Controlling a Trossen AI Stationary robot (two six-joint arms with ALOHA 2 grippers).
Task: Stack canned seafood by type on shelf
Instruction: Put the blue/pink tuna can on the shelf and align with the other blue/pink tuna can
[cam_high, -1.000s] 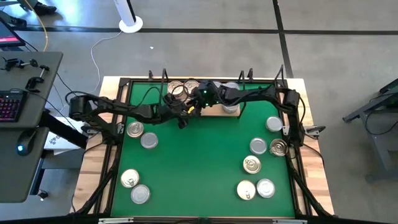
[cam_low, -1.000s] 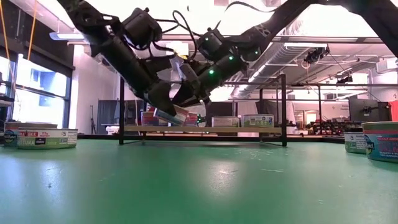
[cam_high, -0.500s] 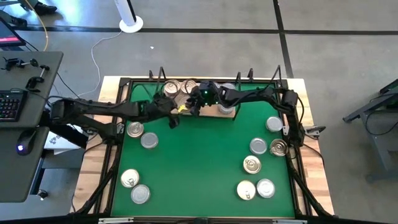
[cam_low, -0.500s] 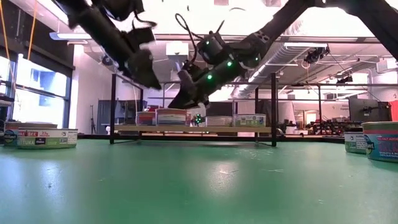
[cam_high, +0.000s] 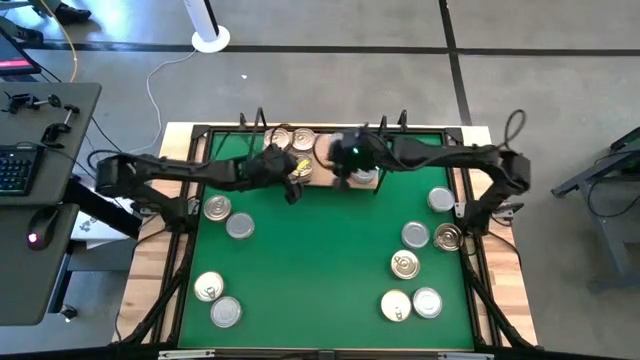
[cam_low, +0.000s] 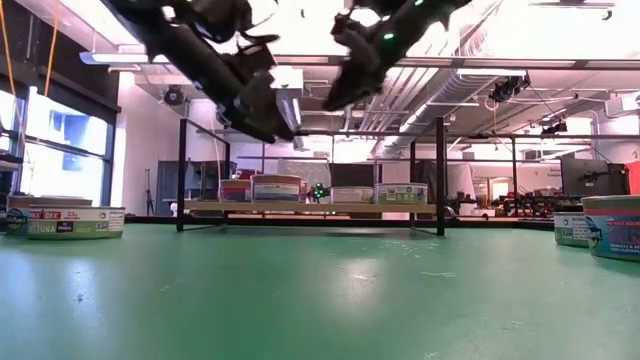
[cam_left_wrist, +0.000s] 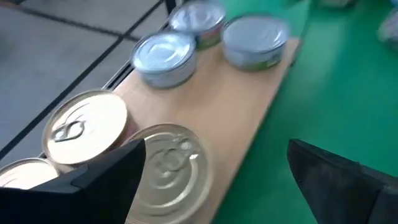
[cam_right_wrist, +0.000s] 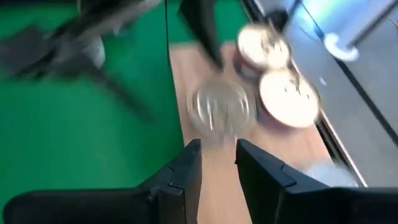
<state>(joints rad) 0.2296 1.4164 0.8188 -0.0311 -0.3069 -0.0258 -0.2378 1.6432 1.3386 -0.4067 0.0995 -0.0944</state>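
Change since half a second ago: the right gripper (cam_high: 340, 172) has drawn back rightward and risen clear of the gold-lidded tins; the right arm's elbow has swung outward past the table's right edge; the left gripper (cam_high: 293, 186) has edged slightly right, above the shelf's (cam_high: 322, 180) front edge.

Left gripper: fingers (cam_left_wrist: 329, 174) spread wide, empty, raised over the near end of the board, with a gold-lidded tin (cam_left_wrist: 168, 163) seen between them.

Right gripper: fingers (cam_right_wrist: 186, 171) nearly together, a narrow gap between them, holding nothing; raised above the shelf.

Shelf: tan wooden board with black uprights, at the far edge of the green mat (cam_high: 320, 260); gold pull-tab tins grouped at its left end; silver-lidded tins (cam_left_wrist: 165, 56) at its right end.

Loose tins on mat: four at left (cam_high: 228, 225); six at right (cam_high: 415, 235).
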